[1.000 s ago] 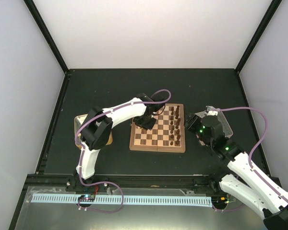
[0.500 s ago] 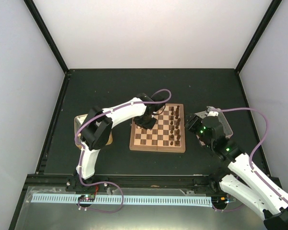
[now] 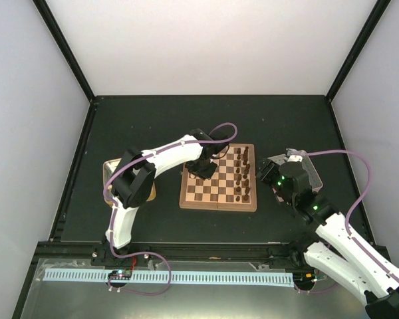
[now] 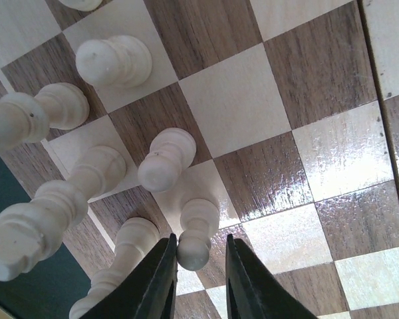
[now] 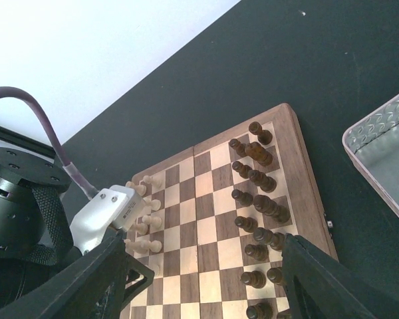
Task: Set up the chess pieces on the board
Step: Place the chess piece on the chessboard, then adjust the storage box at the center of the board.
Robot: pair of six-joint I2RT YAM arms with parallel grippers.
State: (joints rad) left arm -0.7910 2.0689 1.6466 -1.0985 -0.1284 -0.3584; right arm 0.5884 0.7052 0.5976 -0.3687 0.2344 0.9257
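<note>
Top external view first, says Ana. The board (image 3: 206, 196) lies in the middle of the dark worktop (image 3: 153, 126), between the two arms. How much is already done?

Ben: The dark pieces (image 3: 242, 174) stand in two columns along the right side of the board. I judge this side finished or almost finished, but they are too small to count. The pale pieces (image 4: 113, 60) stand at the left side, partly hidden behind the left arm. I think this side is the one in work.

Ana: How many are missing?

Ben: I cannot tell. The gold tin (image 3: 108, 171) at the left is mostly covered by the arm.

Ana: And the left pincer (image 4: 199, 240)?

Ben: In the left wrist view it is low over the far left part of the board. Its fingers are only a little apart, around the head of a pale pawn (image 4: 198, 219) which seems to stand on a light square. One finger touches the head, but beside the other there is a thin gap. So I judge that it does not squeeze the pawn.

Ana: The right pincer (image 5: 205, 252)?

Ben: It hangs right of the board, near the silver tray (image 5: 386, 153). Its fingers are spread wide, with nothing between them.
</note>
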